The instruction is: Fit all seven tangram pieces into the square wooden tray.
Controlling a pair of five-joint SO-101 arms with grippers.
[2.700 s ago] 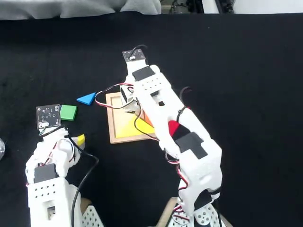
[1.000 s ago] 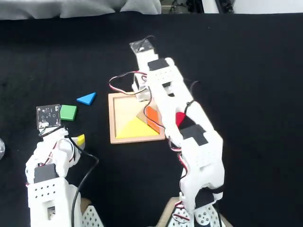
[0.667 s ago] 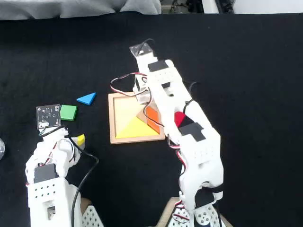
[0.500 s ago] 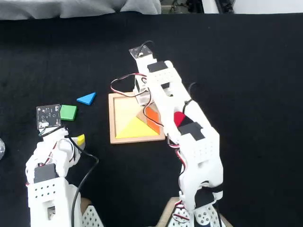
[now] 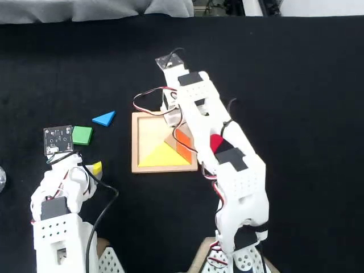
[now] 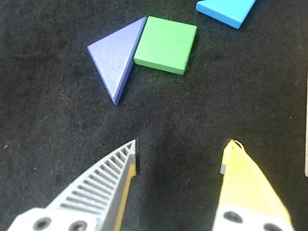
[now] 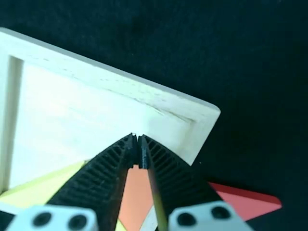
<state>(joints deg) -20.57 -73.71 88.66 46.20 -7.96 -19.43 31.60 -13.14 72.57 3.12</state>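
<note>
Tray sits mid-table on the black cloth, and we count three pieces inside it. The yellow triangle lies along the tray's near edge. The orange piece sits just beside it toward the right wall, partly under the right arm. A tan triangle lies between the yellow and orange pieces, and the rest of the tray floor that we can see is bare pale wood.

We find the right gripper over the tray's far right corner. Its dark fingers are pressed together at the tips and nothing sits between them. The red triangle lies on the cloth just outside the tray's right wall.

Left of the tray, well apart from it, we see three loose pieces. The blue triangle lies farthest from the arms, and the green square is near it. The purple triangle lies against one side of the square.

The left gripper hangs over bare cloth on the near side of those pieces. Its grey and yellow fingers are spread wide and hold nothing.
</note>
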